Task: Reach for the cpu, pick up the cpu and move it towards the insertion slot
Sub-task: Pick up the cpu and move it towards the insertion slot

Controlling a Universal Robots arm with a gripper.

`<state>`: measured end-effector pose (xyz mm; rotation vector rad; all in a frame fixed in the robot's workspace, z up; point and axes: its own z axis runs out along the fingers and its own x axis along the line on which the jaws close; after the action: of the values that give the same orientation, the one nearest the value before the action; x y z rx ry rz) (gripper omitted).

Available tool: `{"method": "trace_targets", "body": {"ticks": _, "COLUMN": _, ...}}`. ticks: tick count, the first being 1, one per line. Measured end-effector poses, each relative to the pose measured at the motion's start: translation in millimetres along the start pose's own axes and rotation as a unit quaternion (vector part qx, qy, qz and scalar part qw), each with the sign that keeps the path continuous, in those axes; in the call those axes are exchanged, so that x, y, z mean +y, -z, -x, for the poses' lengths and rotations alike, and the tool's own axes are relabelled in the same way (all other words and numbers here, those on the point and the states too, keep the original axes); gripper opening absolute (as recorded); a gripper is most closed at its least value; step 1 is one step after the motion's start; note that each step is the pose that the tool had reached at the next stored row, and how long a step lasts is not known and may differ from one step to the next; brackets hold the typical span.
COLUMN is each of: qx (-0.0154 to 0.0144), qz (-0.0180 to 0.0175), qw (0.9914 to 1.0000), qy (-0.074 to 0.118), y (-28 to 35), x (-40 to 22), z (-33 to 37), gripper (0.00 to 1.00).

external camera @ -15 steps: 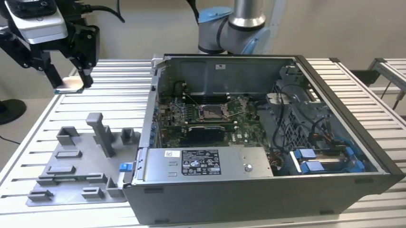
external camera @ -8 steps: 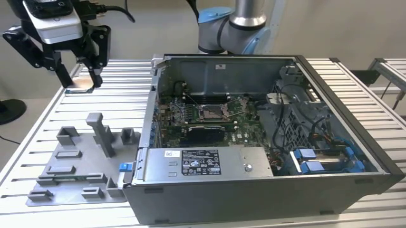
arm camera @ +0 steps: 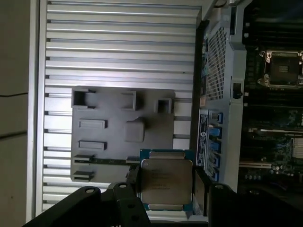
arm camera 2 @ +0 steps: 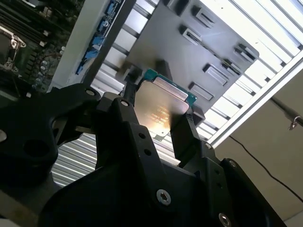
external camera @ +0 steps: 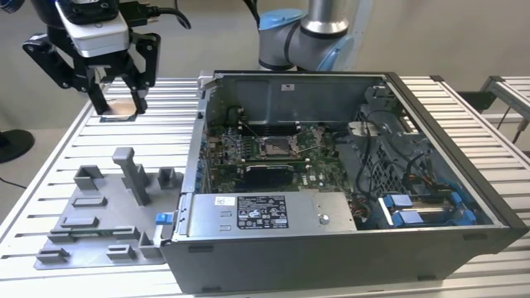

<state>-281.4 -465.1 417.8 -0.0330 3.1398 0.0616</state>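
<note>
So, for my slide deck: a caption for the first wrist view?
Gripper holding the chip, with the grey tray and the socket behind.

Under bright even light, a pale slatted aluminium tabletop [external camera: 157, 105] meets a plain beige wall [external camera: 207, 37] at twelve o'clock in the exterior view, with a second slatted bench [external camera: 507, 87] at two o'clock and a dark round base [external camera: 12, 146] at nine o'clock.
</note>
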Motion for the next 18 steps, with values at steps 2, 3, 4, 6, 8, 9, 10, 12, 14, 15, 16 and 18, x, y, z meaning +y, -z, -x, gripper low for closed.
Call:
{"method": "trace_targets", "body": {"ticks": 2, "qx": 0.0, "qz": 0.0, "qw": 1.0, "qy": 0.0, "y": 0.0, "x": -0.1, "z": 4.2, "gripper": 0.0}}
{"method": "trace_targets", "body": {"ticks": 3, "qx": 0.0, "qz": 0.0, "qw": 1.0, "qy": 0.0, "y": 0.0, "x": -0.1, "z": 6.4, "gripper": 0.0}}
{"method": "trace_targets", "body": {"ticks": 4, "qx": 0.0, "qz": 0.0, "qw": 1.0, "qy": 0.0, "y": 0.0, "x": -0.2, "z": 8.6, "gripper": 0.0}}
{"method": "trace_targets", "body": {"ticks": 6, "qx": 0.0, "qz": 0.0, "qw": 1.0, "qy": 0.0, "y": 0.0, "x": -0.2, "z": 12.7, "gripper": 0.0}}
{"method": "trace_targets", "body": {"ticks": 8, "qx": 0.0, "qz": 0.0, "qw": 1.0, "qy": 0.0, "y": 0.0, "x": -0.3, "z": 16.8, "gripper": 0.0}}
{"method": "trace_targets", "body": {"ticks": 9, "qx": 0.0, "qz": 0.0, "qw": 1.0, "qy": 0.0, "y": 0.0, "x": -0.3, "z": 18.9, "gripper": 0.0}}
{"method": "trace_targets", "body": {"ticks": 10, "qx": 0.0, "qz": 0.0, "qw": 1.0, "qy": 0.0, "y": 0.0, "x": -0.3, "z": 21.0, "gripper": 0.0}}
{"method": "trace_targets", "body": {"ticks": 12, "qx": 0.0, "qz": 0.0, "qw": 1.0, "qy": 0.0, "y": 0.0, "x": -0.4, "z": 25.3, "gripper": 0.0}}
{"method": "trace_targets", "body": {"ticks": 14, "qx": 0.0, "qz": 0.0, "qw": 1.0, "qy": 0.0, "y": -0.1, "x": -0.5, "z": 29.4, "gripper": 0.0}}
{"method": "trace_targets", "body": {"ticks": 15, "qx": 0.0, "qz": 0.0, "qw": 1.0, "qy": 0.0, "y": 0.0, "x": -0.5, "z": 31.6, "gripper": 0.0}}
{"method": "trace_targets", "body": {"ticks": 16, "qx": 0.0, "qz": 0.0, "qw": 1.0, "qy": 0.0, "y": -0.1, "x": -0.6, "z": 33.8, "gripper": 0.0}}
{"method": "trace_targets", "body": {"ticks": 18, "qx": 0.0, "qz": 0.0, "qw": 1.0, "qy": 0.0, "y": -0.1, "x": -0.6, "z": 37.9, "gripper": 0.0}}
